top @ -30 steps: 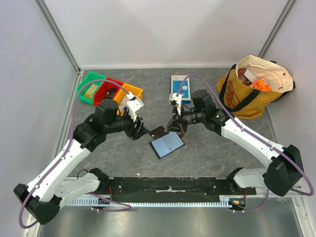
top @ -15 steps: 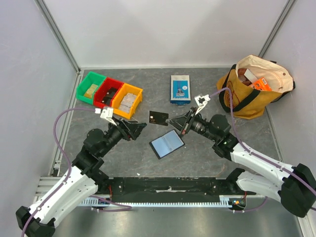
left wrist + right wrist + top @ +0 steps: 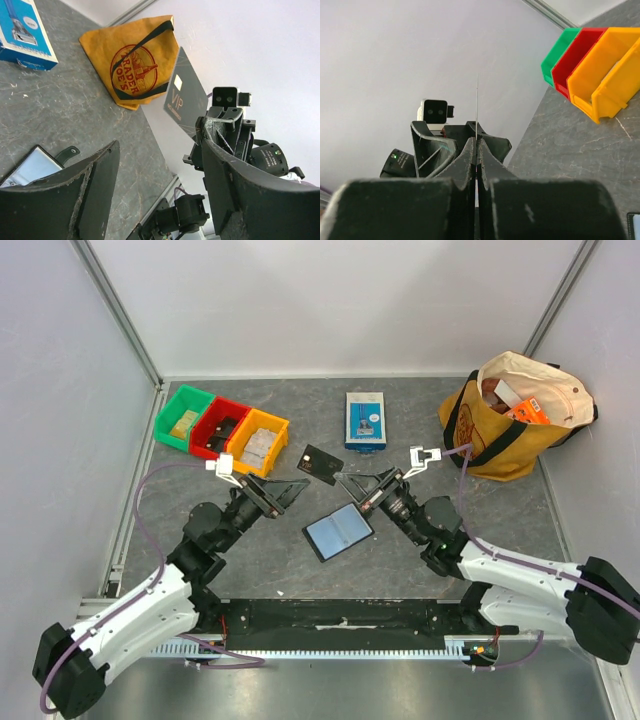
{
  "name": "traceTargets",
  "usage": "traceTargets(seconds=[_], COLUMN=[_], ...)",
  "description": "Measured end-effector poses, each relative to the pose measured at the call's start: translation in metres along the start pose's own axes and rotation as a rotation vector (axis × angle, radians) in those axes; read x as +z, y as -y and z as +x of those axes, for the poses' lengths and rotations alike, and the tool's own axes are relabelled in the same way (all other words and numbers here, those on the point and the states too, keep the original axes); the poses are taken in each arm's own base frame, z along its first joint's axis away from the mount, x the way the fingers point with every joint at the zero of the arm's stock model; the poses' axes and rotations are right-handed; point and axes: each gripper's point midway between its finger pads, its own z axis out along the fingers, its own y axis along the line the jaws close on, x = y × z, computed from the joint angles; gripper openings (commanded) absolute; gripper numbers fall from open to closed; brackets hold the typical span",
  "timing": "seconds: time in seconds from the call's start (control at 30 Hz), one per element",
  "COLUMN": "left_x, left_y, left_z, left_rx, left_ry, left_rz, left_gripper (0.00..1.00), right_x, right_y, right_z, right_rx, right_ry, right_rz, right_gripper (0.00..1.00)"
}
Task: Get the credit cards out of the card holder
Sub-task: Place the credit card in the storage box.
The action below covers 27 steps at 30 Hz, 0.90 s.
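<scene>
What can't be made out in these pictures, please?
Pockets of the flat black card holder: too small in the top view; cut off by the left jaws in the left wrist view.
The dark VIP-printed card: only its edge shows in the right wrist view.
Contents of the green plastic bin: too small, top view.

Bright even light, soft shadows, mostly sharp

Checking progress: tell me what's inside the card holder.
The card holder lies open, showing only its bluish-grey inside; no card sticks out. Anything tucked deep in its pockets is hidden. One dark card is out, pinched in the right gripper.
</scene>
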Motion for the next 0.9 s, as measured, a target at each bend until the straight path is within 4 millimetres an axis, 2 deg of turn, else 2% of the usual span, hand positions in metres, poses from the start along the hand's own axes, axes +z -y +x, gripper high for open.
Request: traceTargets(seconds=[0.2, 0.4, 0.67, 0.9], left_x=[0.005, 0.012, 0.014, 0.015], left_y=[0.001, 0.000, 0.009, 0.016], left_z=[0.005, 0.006, 0.002, -0.001], left_rx=[-0.009, -0.024, -0.039, -0.055], left_ry=[-0.010, -0.007, 0.012, 0.026], left_rz=[0.010, 0.015, 0.053, 0.075], left_gripper=[0.69, 0.63, 0.45, 0.41], right_x=[0.005, 0.007, 0.008, 0.008], right_y=[0.005, -0.001, -0.006, -0.006], right_z=[0.007, 0.012, 0.021, 0.022], right_rx=[0.054, 0.103, 0.138, 0.150], right_ry=[0.001, -0.001, -0.017, -0.004], right_rz=[0.018, -0.009, -0.026, -0.019], right_gripper=[0.00, 0.00, 0.00, 0.00])
